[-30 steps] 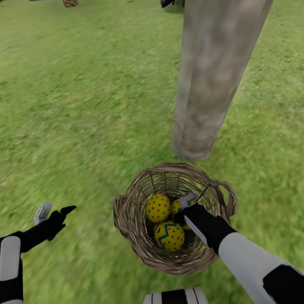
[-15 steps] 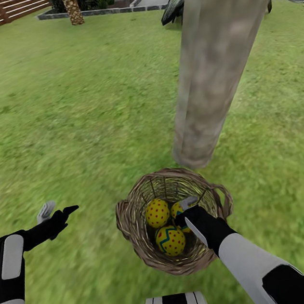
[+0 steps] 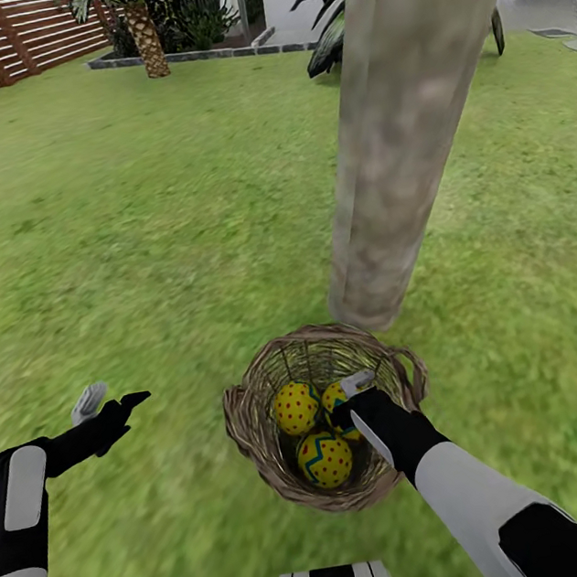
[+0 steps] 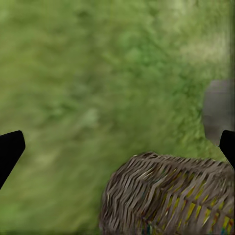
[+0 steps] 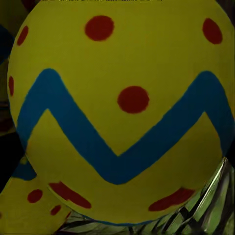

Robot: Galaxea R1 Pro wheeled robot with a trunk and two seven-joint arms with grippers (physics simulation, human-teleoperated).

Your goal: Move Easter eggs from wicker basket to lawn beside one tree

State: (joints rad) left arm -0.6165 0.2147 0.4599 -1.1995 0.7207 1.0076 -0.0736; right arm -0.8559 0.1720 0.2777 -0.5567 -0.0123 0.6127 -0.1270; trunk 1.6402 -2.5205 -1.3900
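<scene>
The three Easter eggs (image 3: 314,428) lie in the wicker basket (image 3: 253,423) beside the tree (image 3: 398,152), one egg directly ahead of the right gripper (image 3: 351,395), whose finger spread I cannot tell.

**Basket at the foot of the tree, eggs inside**

On the lawn (image 3: 130,220), near centre: wicker basket (image 3: 253,423), with the three Easter eggs (image 3: 324,458) inside; two side by side at the far part, one nearer; just behind the basket, slightly right: tree (image 3: 396,143); reaching into the basket from the near right, beside the right-hand egg: right gripper (image 3: 353,396); well left of the basket, above the grass: left gripper (image 3: 110,403); far left: fence (image 3: 2,45); far behind, left of the tree: palm (image 3: 144,33).
</scene>
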